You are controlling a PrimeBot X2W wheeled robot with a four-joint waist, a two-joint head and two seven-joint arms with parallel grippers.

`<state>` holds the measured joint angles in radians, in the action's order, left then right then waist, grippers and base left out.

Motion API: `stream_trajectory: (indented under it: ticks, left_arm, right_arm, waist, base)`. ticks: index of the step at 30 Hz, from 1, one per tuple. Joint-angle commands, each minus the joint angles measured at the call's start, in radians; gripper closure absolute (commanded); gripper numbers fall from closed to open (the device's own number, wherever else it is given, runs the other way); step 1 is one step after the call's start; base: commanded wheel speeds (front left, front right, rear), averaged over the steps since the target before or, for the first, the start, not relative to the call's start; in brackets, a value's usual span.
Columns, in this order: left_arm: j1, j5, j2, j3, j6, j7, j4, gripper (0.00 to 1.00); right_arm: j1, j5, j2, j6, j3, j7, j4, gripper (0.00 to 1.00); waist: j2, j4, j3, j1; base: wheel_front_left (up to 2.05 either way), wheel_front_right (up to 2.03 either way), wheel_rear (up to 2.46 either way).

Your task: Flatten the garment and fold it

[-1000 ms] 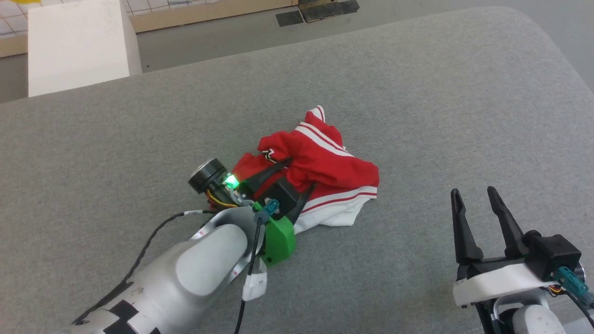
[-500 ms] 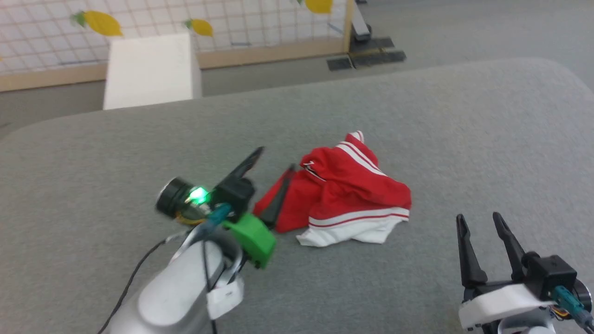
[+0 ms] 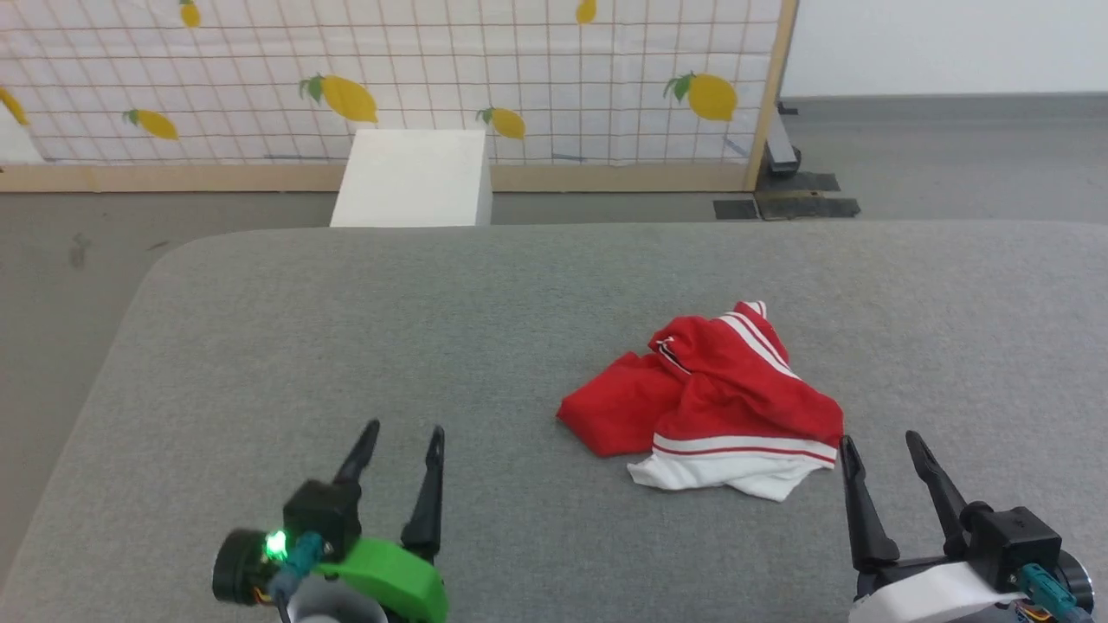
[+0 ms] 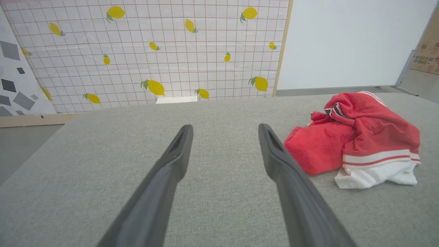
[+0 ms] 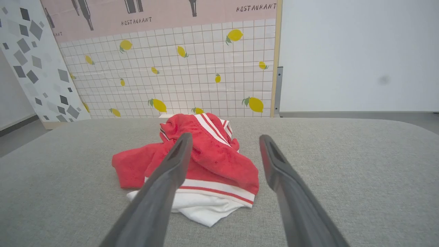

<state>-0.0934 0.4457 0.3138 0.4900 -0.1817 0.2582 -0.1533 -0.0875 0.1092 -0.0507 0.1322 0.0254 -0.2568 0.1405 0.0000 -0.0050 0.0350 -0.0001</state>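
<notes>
The garment lies crumpled in a heap on the grey table, red with a white part and striped trim along its near edge. In the left wrist view the garment sits to the right of the fingers. My left gripper stands open near the table's front left, well clear of the cloth and holding nothing. At the front right my right gripper is open, its fingertips just short of the heap's white edge. From the right wrist, the garment lies straight ahead, partly behind the left finger.
A white box stands on the floor past the table's far edge. Behind it runs a lemon-patterned grid panel with a wooden frame. The table's left rounded corner is in sight.
My left gripper has let go of the heap and drawn back to the front left. The head camera has tilted up, so the whole picture has shifted. The right gripper has moved a little.
</notes>
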Motion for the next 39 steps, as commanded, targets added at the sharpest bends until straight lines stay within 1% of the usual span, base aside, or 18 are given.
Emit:
stream_trajectory:
  ticks: [1,6,7,9,13,15,20,21,24,31,37,39]
  left_arm:
    - [0.027,-0.027,-0.013,-0.005,0.007,0.004,0.005,0.00]
    - [0.079,-0.062,-0.051,-0.036,0.025,0.004,0.008,0.00]
    - [0.091,-0.083,-0.069,-0.054,0.041,0.004,0.009,0.00]
    - [0.090,-0.099,-0.076,-0.062,0.053,0.004,0.007,0.00]
    - [0.085,-0.126,-0.082,-0.070,0.076,0.004,-0.002,0.00]
    - [0.079,-0.146,-0.077,-0.058,0.098,0.004,-0.009,0.00]
    - [0.062,-0.156,-0.081,-0.044,0.131,0.003,-0.033,0.00]
    - [0.034,-0.160,-0.077,-0.031,0.147,-0.017,-0.039,0.00]
    - [-0.031,-0.164,-0.074,-0.010,0.175,-0.085,-0.037,0.00]
    - [-0.250,-0.132,-0.089,0.041,0.259,-0.348,-0.044,0.00]
    - [-0.414,-0.090,-0.086,0.078,0.291,-0.578,-0.121,0.00]
    - [-0.457,-0.071,-0.084,0.090,0.298,-0.633,-0.145,0.00]
  right_arm:
    - [-0.014,0.002,0.001,-0.002,-0.003,-0.005,-0.006,0.00]
    - [-0.021,0.009,0.001,-0.002,-0.009,-0.005,-0.005,0.00]
    - [-0.020,0.012,0.001,-0.002,-0.009,-0.005,-0.005,0.00]
    - [-0.019,0.012,0.001,-0.002,-0.011,-0.005,-0.006,0.00]
    - [-0.013,0.008,0.001,-0.002,-0.016,-0.005,-0.006,0.00]
    - [-0.011,0.007,0.001,-0.002,-0.019,-0.005,-0.006,0.00]
    - [-0.001,0.004,0.001,-0.002,-0.031,-0.005,-0.013,0.00]
    - [0.003,0.004,0.001,-0.002,-0.034,-0.005,-0.022,0.00]
    - [0.012,-0.002,0.001,-0.002,-0.035,-0.005,-0.031,0.00]
    - [0.047,-0.009,0.001,-0.002,-0.045,-0.005,-0.042,0.00]
    - [0.080,-0.002,0.001,-0.002,-0.054,-0.005,-0.050,0.00]
    - [0.091,0.003,0.001,-0.002,-0.059,-0.005,-0.052,0.00]
  waist:
    - [0.0000,0.012,0.005,0.0001]
    - [0.0000,0.012,0.002,0.0001]
    - [0.0000,0.015,-0.002,0.0001]
    - [0.0000,0.016,-0.004,0.0001]
    - [0.0000,0.012,-0.006,0.0001]
    - [0.0000,0.008,-0.007,0.0001]
    - [0.0000,-0.017,-0.027,0.0001]
    - [0.0000,-0.027,-0.042,0.0001]
    - [0.0000,-0.047,-0.076,0.0001]
    - [0.0000,-0.103,-0.184,0.0001]
    - [0.0000,-0.153,-0.260,0.0001]
    - [0.0000,-0.168,-0.282,0.0001]
  base:
    - [0.00,0.00,0.00]
    - [0.00,0.00,0.00]
    - [0.00,0.00,0.00]
    - [0.00,0.00,0.00]
    - [0.00,0.00,0.00]
    - [0.00,0.00,0.00]
    - [0.00,0.00,0.00]
    - [0.00,0.00,0.00]
    - [0.00,0.00,0.00]
    - [0.00,0.00,0.00]
    - [0.00,0.00,0.00]
    - [0.00,0.00,0.00]
